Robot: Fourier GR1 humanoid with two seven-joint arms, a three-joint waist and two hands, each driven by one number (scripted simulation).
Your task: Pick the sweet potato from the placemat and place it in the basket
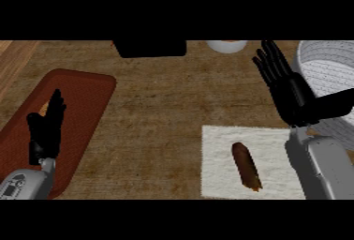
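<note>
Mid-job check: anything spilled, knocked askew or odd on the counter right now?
Nothing stands out. The sweet potato lies whole on the white placemat, the basket sits at the right edge with nothing spilled beside it, and the left hand and right hand are open, holding nothing.

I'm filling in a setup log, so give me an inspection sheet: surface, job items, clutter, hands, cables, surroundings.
Surface: brown wooden counter.
Job's things: sweet potato lies on the white placemat, untouched; basket at right edge, partly cut off.
Clutter: red-brown mat at left; black box and white vessel at far edge.
Hands: left hand open, resting over the red-brown mat; right hand open, fingers straight, beside the basket.
Cables: nothing seen.
Surroundings: wooden strip at far left.
</note>
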